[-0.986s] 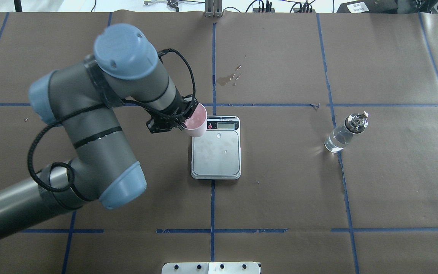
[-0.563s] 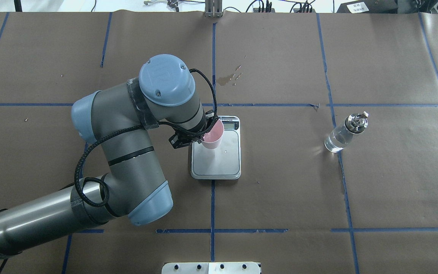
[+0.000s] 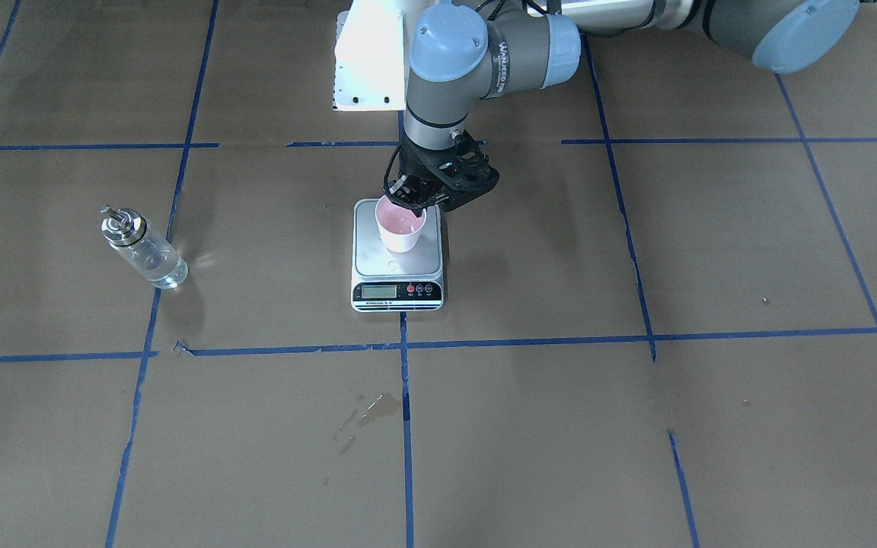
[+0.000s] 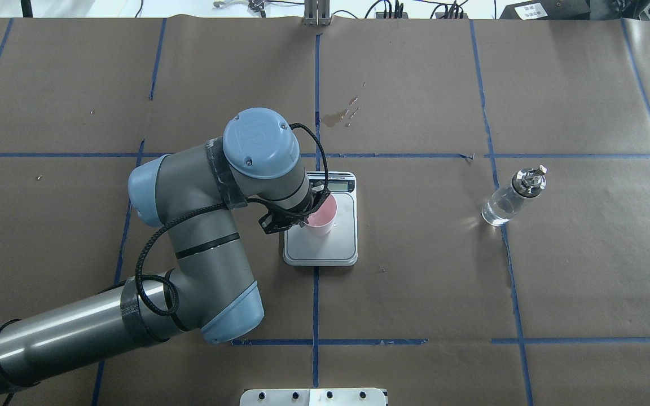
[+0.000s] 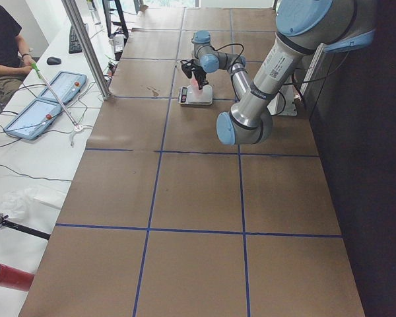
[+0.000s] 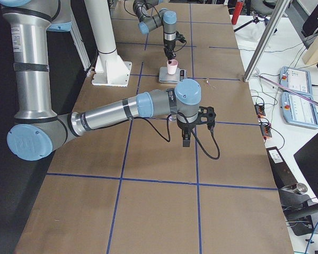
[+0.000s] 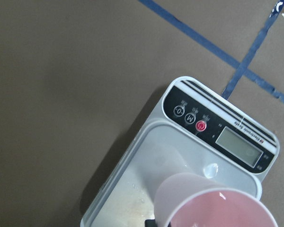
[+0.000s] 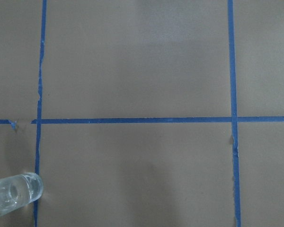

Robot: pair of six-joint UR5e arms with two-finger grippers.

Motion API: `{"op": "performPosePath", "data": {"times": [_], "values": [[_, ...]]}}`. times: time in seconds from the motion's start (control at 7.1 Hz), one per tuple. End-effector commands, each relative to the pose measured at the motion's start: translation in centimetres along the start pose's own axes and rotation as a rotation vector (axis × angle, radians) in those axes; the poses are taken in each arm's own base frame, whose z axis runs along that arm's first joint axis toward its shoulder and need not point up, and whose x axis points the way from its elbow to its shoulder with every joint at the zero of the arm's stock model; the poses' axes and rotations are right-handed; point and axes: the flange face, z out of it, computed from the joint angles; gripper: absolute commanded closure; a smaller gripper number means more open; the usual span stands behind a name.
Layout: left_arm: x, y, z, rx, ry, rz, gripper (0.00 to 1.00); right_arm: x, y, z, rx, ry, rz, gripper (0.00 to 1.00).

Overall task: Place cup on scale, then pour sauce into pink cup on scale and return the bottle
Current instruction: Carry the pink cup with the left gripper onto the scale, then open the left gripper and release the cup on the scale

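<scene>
Since the earlier frames: the left arm [image 4: 201, 225] has swung in and dropped; the cup [image 4: 322, 217], first at the far-left corner of the scale [image 4: 330, 251], is now over the platform's middle.

- Table [image 4: 415, 282]: brown paper, blue tape grid. Dried splash mark [image 4: 339, 115] beyond the scale.
- Left arm: reaches in from the robot's left, wrist pointing down over the scale.
- Right arm [image 6: 106, 114]: out over bare paper, well apart from the scale.
- Scale: table centre, display strip on the far side from the robot. Droplet [image 7: 211, 169] on the steel near the display.
- Bottle [image 4: 505, 200]: upright, well to the scale's right on a tape line, untouched. Sauce [image 3: 161, 266] clear, in its lower part.
- Cup: upright, mouth up, base at the platform; contact cannot be told.
- Left gripper [image 3: 417, 204]: pinching the cup's rim, one finger inside, one outside.
- Right gripper [image 6: 186, 138]: points down; fingers spread open.
</scene>
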Motion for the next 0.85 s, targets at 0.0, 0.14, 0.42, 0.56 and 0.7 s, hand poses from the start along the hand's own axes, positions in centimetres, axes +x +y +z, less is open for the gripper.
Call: {"op": "performPosePath", "data": {"times": [0.0,0.14,0.42,0.56,0.7], "values": [[-0.1,0.6,-0.2,-0.009,0.005,0.049,0.41,-3.2,0.1,-0.2,0.004,-0.006,0.019,0.0],[0.0,0.7,-0.6,-0.008,0.013,0.054,0.0,-5.6,0.1,-1.3,0.027,-0.016,0.027,0.0],[-0.1,1.4,-4.1,-0.019,0.067,0.097,0.0,-10.2,0.7,-1.0,0.018,-0.037,0.035,0.0],[-0.2,0.1,-6.7,-0.008,0.075,0.153,0.0,-13.6,1.9,0.0,-0.008,-0.047,0.033,0.0],[-0.8,-2.1,-9.3,-0.048,0.077,0.196,0.0,-16.3,3.2,0.5,-0.023,-0.052,0.049,0.0]]}}
